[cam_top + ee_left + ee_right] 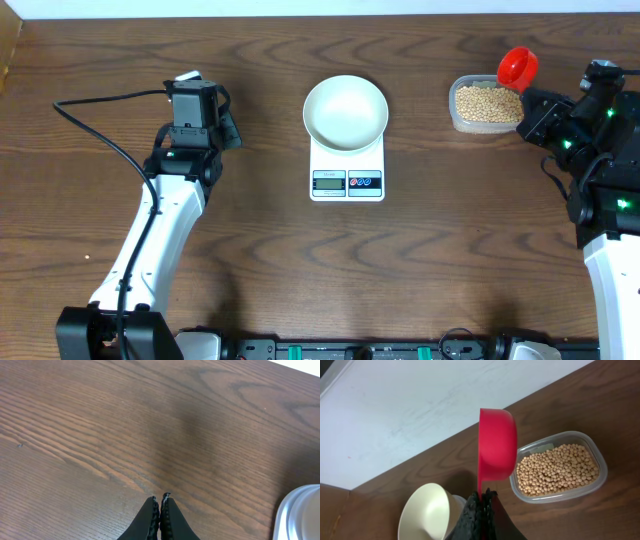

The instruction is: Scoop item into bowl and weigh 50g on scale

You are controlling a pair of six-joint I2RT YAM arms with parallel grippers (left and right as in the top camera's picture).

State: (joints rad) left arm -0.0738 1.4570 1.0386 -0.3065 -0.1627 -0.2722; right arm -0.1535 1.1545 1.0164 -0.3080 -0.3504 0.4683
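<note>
The white bowl (345,110) sits empty on the white scale (347,172) at the table's middle; the bowl (427,512) also shows at the bottom left of the right wrist view. Tan beans (488,103) fill a clear tub (456,118) at the right; in the right wrist view the beans (556,469) lie beside the scoop. My right gripper (484,494) is shut on the handle of a red scoop (496,445), whose cup (517,66) hangs at the tub's far edge. My left gripper (160,497) is shut on nothing over bare wood, left of the scale.
The left arm (165,215) stretches from the front edge toward the left middle, with a black cable (95,130) trailing beside it. The right arm (605,170) stands at the right edge. A white wall (420,405) lies beyond the table's far edge.
</note>
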